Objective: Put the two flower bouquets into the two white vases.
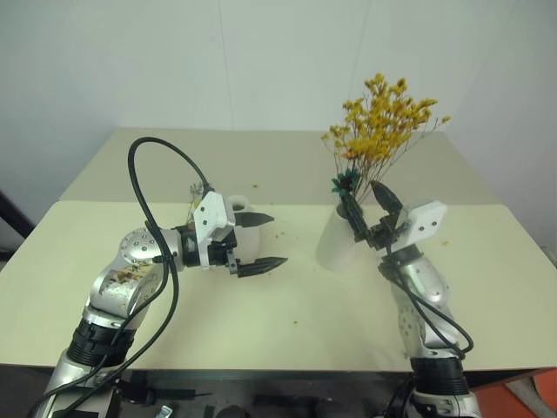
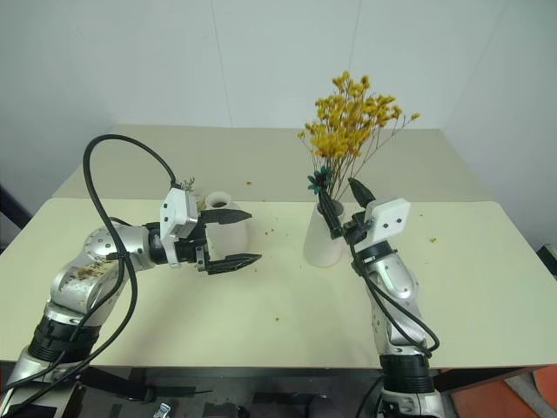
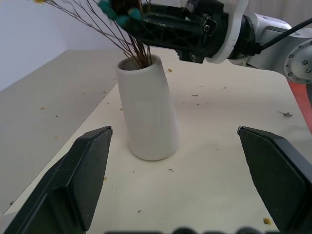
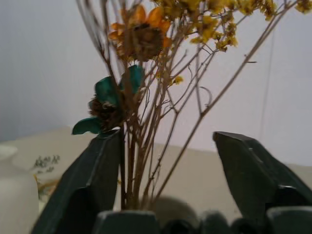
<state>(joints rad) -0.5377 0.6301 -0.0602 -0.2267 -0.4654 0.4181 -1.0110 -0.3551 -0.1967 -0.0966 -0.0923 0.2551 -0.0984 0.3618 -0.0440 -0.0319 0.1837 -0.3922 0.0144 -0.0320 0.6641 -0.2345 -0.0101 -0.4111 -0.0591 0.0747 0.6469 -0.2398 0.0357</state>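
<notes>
One bouquet [image 1: 383, 117], the bushy yellow spray, stands in the tapered vase [image 1: 338, 244] right of centre frame. The right gripper [image 1: 370, 209], fingers spread around the stems, should back straight off without snagging them; the left gripper [image 1: 257, 242] waits spread at the round vase [image 2: 228, 218], centre left.

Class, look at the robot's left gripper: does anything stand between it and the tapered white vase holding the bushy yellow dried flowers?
Nothing visible does. Between the open left gripper and the tapered white vase lies only bare cream table with scattered crumbs. The right gripper sits higher, open around the yellow bouquet's stems above the vase mouth.
</notes>
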